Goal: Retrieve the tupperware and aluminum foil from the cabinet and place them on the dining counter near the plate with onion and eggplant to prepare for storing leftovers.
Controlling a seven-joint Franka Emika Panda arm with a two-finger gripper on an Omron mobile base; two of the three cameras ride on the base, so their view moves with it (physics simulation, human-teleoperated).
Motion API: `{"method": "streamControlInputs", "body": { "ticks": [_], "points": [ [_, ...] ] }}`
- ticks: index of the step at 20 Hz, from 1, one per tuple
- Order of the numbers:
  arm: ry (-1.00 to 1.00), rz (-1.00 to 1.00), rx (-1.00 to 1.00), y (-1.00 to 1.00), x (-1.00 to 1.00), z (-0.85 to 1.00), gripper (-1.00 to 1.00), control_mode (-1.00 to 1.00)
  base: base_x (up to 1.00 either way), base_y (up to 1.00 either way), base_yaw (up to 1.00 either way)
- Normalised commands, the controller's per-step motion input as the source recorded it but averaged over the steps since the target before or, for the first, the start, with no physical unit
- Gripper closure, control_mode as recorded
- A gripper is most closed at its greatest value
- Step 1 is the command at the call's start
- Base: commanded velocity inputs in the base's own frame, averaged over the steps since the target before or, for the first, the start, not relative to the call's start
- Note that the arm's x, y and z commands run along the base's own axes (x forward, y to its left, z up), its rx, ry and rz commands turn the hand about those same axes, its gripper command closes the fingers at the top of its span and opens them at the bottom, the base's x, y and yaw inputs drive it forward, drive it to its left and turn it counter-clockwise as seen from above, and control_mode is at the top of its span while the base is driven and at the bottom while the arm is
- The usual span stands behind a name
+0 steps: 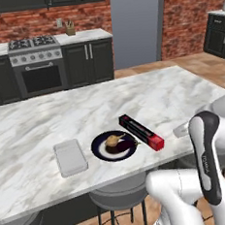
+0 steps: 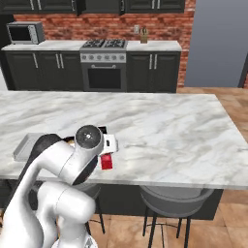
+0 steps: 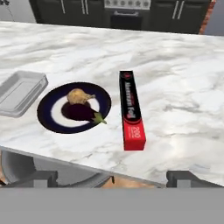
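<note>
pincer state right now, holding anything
Pincer: open and empty, its fingertips wide apart at the near edge of the dining counter; the aluminum foil lies free on the marble.

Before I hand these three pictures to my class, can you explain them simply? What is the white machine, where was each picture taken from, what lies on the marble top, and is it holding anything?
The white machine is a robot arm on a driving base, in a computer-rendered kitchen. Two pictures come from cameras on the base, behind the arm to its left and right. The third looks out from the hand itself.

On the dining counter lie the tupperware, a dark plate carrying the onion and the eggplant, and the aluminum foil box.

The gripper is open and holds nothing; its two dark fingertips show at the bottom of the hand view.
</note>
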Motion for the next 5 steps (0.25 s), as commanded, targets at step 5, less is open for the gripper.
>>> {"method": "streamControlInputs", "body": {
  "ticks": [5],
  "points": [
    [-0.38,-0.04,-0.16,0.51,-0.47,1.00,-1.00,-1.00,0.00,0.00,0.00]
  ]
}}
